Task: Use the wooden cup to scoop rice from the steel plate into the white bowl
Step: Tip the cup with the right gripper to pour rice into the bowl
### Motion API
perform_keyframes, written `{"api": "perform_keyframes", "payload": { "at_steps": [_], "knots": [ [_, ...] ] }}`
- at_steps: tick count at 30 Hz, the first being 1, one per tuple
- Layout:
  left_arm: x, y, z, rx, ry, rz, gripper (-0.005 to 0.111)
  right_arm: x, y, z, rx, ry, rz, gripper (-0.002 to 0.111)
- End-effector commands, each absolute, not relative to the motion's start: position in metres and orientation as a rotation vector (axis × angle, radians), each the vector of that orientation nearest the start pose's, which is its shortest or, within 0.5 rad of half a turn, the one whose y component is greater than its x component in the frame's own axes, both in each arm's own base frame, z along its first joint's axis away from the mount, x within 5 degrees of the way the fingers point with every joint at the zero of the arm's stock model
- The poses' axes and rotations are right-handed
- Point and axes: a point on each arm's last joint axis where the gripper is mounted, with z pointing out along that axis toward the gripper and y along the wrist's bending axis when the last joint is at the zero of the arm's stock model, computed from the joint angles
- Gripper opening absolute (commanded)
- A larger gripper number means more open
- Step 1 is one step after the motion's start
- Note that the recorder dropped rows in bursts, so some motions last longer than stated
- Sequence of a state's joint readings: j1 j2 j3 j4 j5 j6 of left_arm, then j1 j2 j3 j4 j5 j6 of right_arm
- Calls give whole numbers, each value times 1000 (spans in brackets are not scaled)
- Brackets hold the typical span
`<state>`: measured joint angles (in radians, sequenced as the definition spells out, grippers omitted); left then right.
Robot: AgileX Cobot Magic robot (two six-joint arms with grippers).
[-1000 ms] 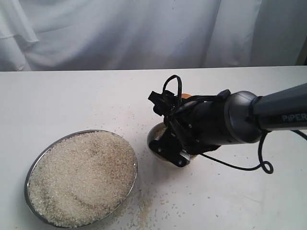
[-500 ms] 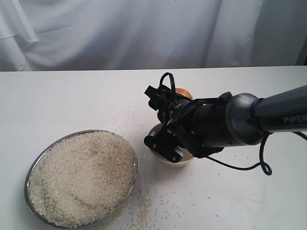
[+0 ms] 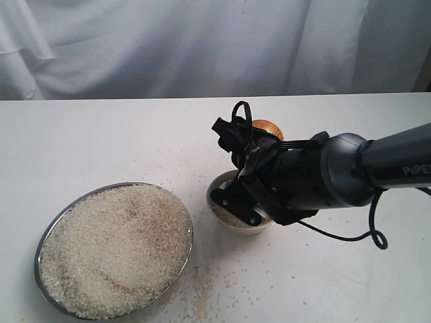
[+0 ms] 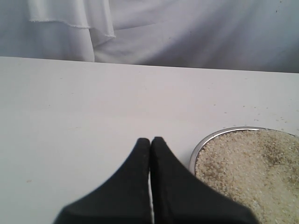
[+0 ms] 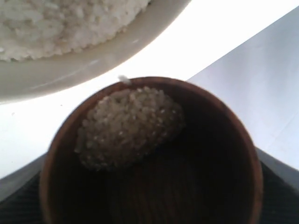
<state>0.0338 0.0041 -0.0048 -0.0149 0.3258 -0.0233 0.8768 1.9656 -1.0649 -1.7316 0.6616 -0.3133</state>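
The steel plate (image 3: pixel 47 235), heaped with rice (image 3: pixel 114 249), lies at the front left. Just right of it stands the white bowl (image 3: pixel 225 212), half hidden under my right gripper (image 3: pixel 252 161). That gripper is shut on the wooden cup (image 3: pixel 267 128), which it holds tipped over the bowl. In the right wrist view the cup (image 5: pixel 224 140) has a clump of rice (image 5: pixel 128 126) near its lip, and the bowl's rim (image 5: pixel 93 60) lies just beyond with rice (image 5: pixel 56 18) inside. My left gripper (image 4: pixel 150 140) is shut and empty, held well above the table, short of the plate.
Loose grains (image 3: pixel 202 286) are scattered on the white table (image 3: pixel 101 141) round the plate and bowl. A white cloth (image 3: pixel 202 47) hangs along the back edge. A black cable loop (image 3: pixel 374 235) hangs under the right arm.
The right gripper has shifted slightly right and turned over the bowl, so more of the cup's wooden side shows above the wrist. The plate has not moved.
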Motion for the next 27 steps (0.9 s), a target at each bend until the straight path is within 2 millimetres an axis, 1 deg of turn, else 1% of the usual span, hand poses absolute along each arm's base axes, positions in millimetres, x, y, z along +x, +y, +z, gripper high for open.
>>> {"api": "perform_keyframes", "payload": {
  "at_steps": [1,7,9,12,19,24,27],
  "knots": [
    [54,1,184,-64,1801,-7,0,290,261,170,-2365,579,-1383,0],
    [54,1,184,-64,1801,-7,0,287,261,188,-2334,543,-1411,0],
    [54,1,184,-64,1801,-7,0,284,263,190,-2338,513,-1417,0],
    [54,1,184,-64,1801,-7,0,282,265,192,-2337,494,-1415,0],
    [54,1,184,-64,1801,-7,0,280,267,191,-2349,465,-1407,0],
    [54,1,184,-64,1801,-7,0,276,268,196,-2347,439,-1522,0],
    [54,1,184,-64,1801,-7,0,275,268,196,-2351,425,-1534,0]
  ]
}}
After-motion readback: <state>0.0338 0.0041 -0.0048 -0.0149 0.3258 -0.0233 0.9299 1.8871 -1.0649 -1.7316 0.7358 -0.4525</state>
